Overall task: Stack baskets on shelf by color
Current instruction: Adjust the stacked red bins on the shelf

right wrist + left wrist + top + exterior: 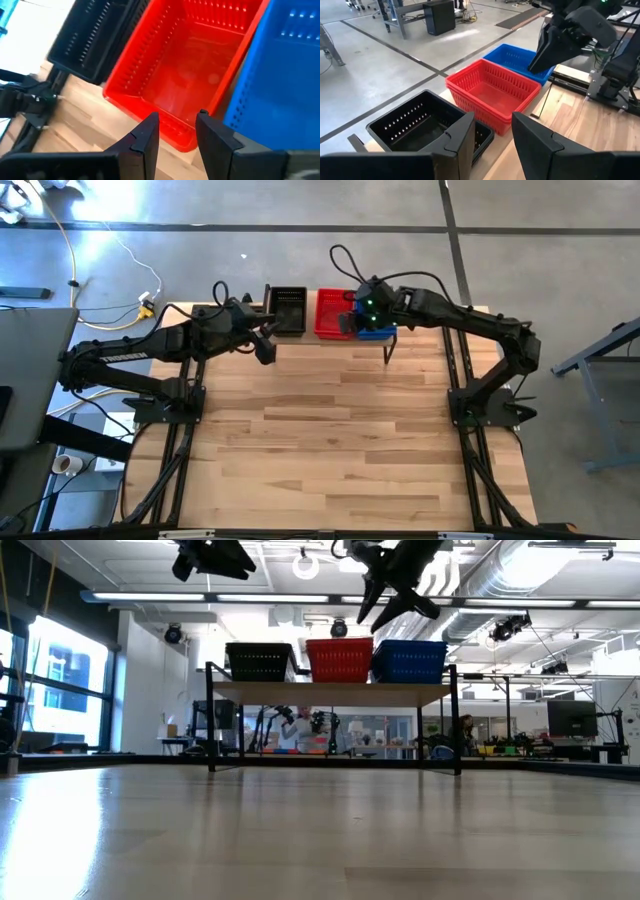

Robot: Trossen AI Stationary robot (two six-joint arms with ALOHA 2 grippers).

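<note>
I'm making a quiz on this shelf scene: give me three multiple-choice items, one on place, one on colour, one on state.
1. Where do the baskets stand? A tabletop B shelf C floor
2. Which colour is in the middle? A black B blue C red
3. The left hand is: A open and empty B gripping a basket C out of view

Answers: 1 B, the low view shows all three stacks on the shelf. 2 C, the red baskets stand between the black baskets and the blue baskets. 3 A, the left hand shows parted fingers with nothing between.

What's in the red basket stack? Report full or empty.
Empty. Both wrist views look into the top red basket and show only its bare floor.
</note>
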